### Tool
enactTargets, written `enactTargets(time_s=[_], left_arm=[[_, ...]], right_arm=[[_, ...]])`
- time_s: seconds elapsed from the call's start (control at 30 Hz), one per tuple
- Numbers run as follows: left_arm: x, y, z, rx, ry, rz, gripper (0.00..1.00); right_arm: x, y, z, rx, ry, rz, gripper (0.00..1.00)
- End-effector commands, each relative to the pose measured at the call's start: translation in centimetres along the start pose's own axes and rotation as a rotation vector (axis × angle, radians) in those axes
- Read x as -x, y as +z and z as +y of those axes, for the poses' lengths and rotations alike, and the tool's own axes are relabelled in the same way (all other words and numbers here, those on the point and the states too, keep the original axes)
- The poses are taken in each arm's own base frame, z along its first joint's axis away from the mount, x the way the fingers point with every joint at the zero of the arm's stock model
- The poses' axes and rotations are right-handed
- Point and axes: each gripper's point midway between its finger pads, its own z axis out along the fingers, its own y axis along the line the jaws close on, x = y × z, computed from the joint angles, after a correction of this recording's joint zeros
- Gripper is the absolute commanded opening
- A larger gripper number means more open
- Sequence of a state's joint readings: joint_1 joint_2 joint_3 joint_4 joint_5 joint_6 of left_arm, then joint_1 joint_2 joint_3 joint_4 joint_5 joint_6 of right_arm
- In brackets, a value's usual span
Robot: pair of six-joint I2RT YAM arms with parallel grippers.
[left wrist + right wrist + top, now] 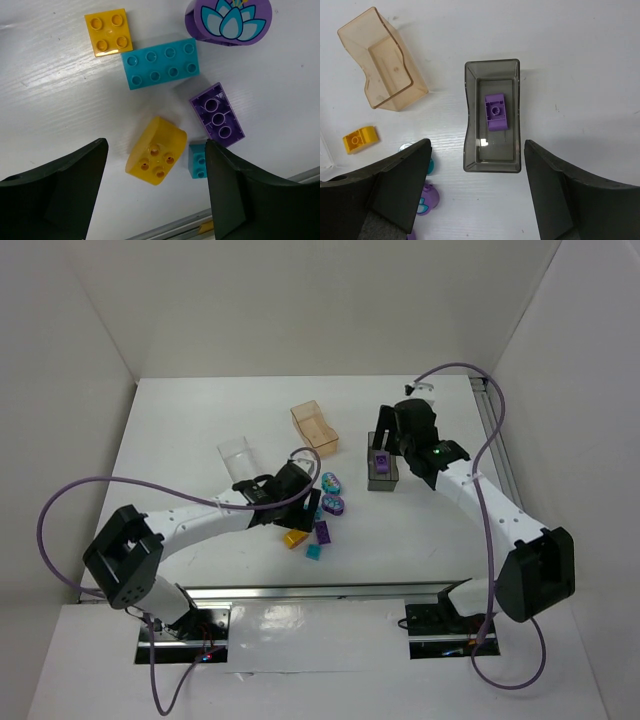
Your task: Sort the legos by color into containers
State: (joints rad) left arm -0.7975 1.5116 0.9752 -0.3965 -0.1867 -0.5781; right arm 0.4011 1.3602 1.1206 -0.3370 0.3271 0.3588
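Note:
My left gripper [305,502] is open and empty, hovering over a cluster of legos; in the left wrist view [156,200] a rounded yellow brick [155,150] lies on the table between the jaws, untouched. Around it lie a yellow square brick [108,32], a long teal brick [160,63], an upturned purple brick [216,118], a small teal brick [198,160] and an oval purple lotus piece [229,21]. My right gripper [384,445] is open and empty above the dark grey bin [491,167], which holds one purple brick [496,111].
The peach-orange bin [315,427] stands empty at the back, also in the right wrist view [382,65]. The clear bin [240,460] stands left of the cluster. A second oval teal piece [330,483] lies by the left gripper. A metal rail [320,592] runs along the near edge.

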Motion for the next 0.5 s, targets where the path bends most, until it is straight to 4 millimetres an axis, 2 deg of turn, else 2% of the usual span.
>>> enactTargets(time_s=[0.0,0.1,0.37,0.47], left_arm=[[-1.1,0.9,0.9,0.039,0.012,0.028,0.85],[-1.5,1.5,0.7,0.036,0.013,0.044,0.70],[-3.1,2.2,1.4,0.059,0.001,0.084,0.70],[-3.7,2.5,1.7,0.068,0.004,0.100,0.62]], right_arm=[[-1.1,-0.7,-0.6,-0.010,-0.009,0.028,0.82],[-1.1,-0.7,-0.5,-0.010,0.000,0.028,0.82],[-1.5,-0.7,-0.6,-0.013,0.006,0.036,0.82],[-1.5,-0.7,-0.6,-0.013,0.006,0.036,0.82]])
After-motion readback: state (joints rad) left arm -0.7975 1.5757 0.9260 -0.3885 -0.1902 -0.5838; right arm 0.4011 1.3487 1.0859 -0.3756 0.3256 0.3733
